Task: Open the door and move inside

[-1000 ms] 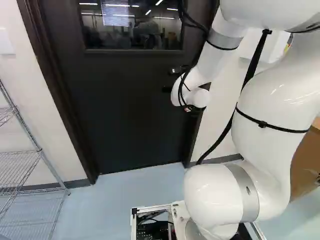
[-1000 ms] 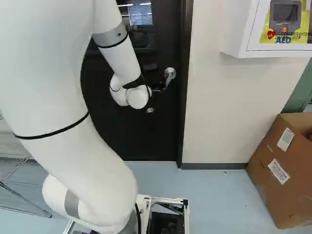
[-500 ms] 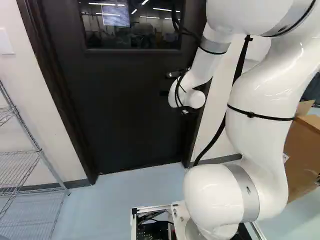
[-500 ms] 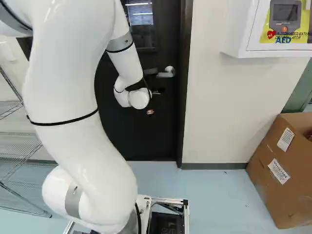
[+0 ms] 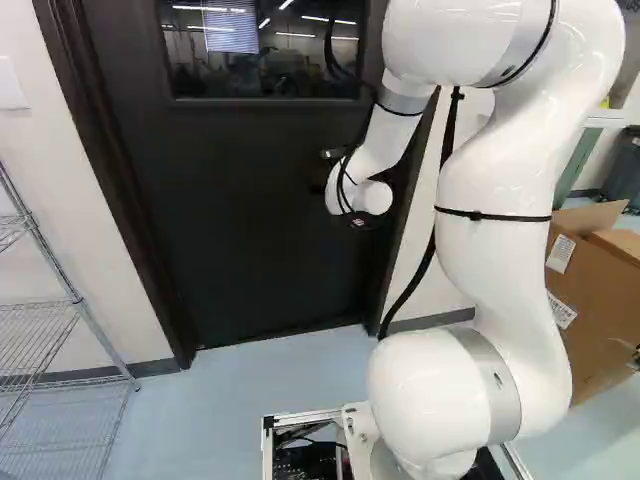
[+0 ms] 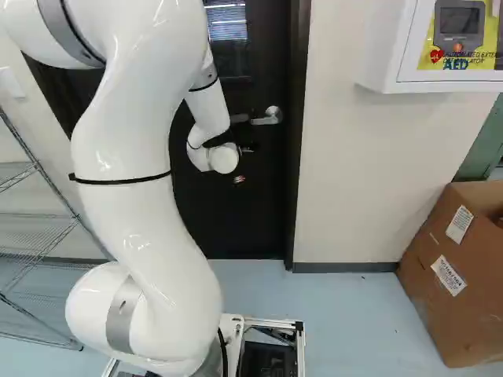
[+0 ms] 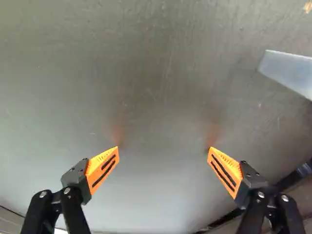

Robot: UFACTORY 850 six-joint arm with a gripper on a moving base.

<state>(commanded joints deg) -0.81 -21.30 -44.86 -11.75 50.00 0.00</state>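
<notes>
The dark door [image 5: 250,220] with a glass window [image 5: 265,55] is standing slightly ajar, its silver lever handle [image 6: 270,116] sitting near the door's right edge. The black gripper [image 6: 248,148] is facing the door's surface, its orange pads [image 7: 103,168] standing apart, the handle lying outside them. A wire shelving rack [image 5: 45,306] is standing left of the door; a brown cardboard box [image 6: 440,314] is resting on the floor [image 6: 346,322] rightward.
</notes>
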